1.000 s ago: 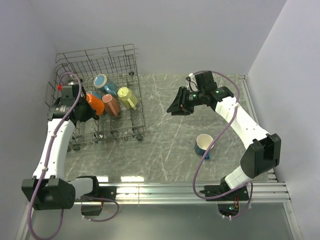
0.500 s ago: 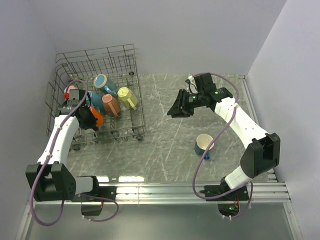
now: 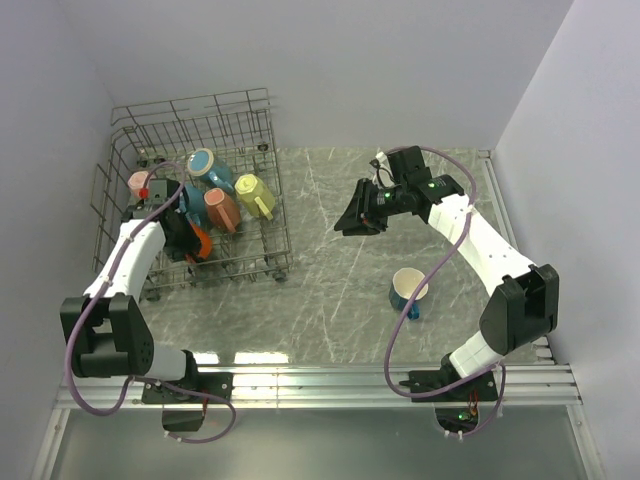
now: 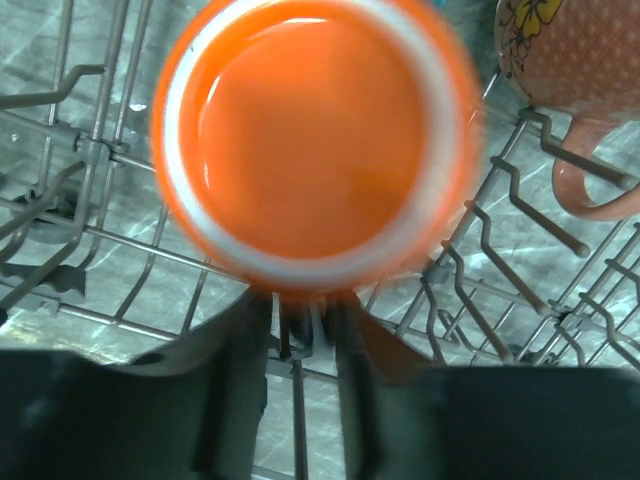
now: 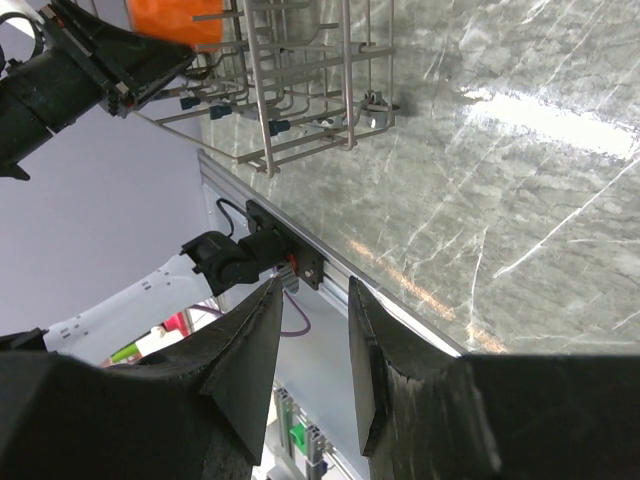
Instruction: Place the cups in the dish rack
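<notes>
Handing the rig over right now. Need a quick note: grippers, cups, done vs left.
Left gripper: down in the dish rack, jaws slightly apart at the orange mug; cannot tell if it grips.
Right gripper: open, empty, above the table.
Done: pink mug, light blue mug, salmon mug and yellow mug are in the rack, with the orange one.
Left: dark blue mug on the table beside the right arm.
</notes>
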You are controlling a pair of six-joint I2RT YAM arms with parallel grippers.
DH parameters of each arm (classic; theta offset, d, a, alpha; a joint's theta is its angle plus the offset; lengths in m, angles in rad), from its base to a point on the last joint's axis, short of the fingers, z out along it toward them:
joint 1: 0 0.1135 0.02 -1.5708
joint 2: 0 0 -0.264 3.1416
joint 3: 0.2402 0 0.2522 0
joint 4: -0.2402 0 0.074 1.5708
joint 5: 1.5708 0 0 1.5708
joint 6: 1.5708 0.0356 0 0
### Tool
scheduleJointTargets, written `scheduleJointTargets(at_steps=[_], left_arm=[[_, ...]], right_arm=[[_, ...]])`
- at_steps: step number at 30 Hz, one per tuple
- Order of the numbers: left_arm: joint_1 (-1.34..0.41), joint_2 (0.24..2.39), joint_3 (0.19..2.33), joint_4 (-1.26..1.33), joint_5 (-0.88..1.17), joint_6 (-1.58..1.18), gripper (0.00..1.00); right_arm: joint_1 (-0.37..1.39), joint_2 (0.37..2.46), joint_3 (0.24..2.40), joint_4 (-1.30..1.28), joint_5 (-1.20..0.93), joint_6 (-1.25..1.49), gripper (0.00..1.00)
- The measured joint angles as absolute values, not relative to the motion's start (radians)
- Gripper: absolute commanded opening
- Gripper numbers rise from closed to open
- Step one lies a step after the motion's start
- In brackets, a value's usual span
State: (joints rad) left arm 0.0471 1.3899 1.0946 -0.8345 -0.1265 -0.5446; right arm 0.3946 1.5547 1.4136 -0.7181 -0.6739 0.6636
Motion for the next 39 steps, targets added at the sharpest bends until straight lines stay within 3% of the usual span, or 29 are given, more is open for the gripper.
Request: scheduleJointTargets(at_steps=[4, 6, 16, 27, 39], left_arm=[[0.047, 1.396, 1.095, -0.833, -0.118, -0.534, 0.62], [0.047, 1.396, 1.098, -0.836, -0.116, -0.533, 0.67], [0.047, 1.361, 1.167, -0.886, -0.100, -0.532, 0.72], [0.047, 1.279, 1.266, -0.894, -0.027, -0.518, 0.73], [0.047, 1.225, 1.225, -0.862, 0.071, -0.510, 0.75]], right_arm=[[0.395, 1.556, 1.414, -0.719, -0.673, 0.662, 0.40], [0.395, 1.558, 1.414, -0.719, -0.673, 0.660, 0.40], [0.389, 1.601, 1.427, -0.798, -0.595, 0.584, 0.39], [0.366, 1.623, 1.486, -1.029, -0.212, 0.489, 0.48], [0.366, 1.448, 1.318, -1.131, -0.041, 0.493, 0.48]])
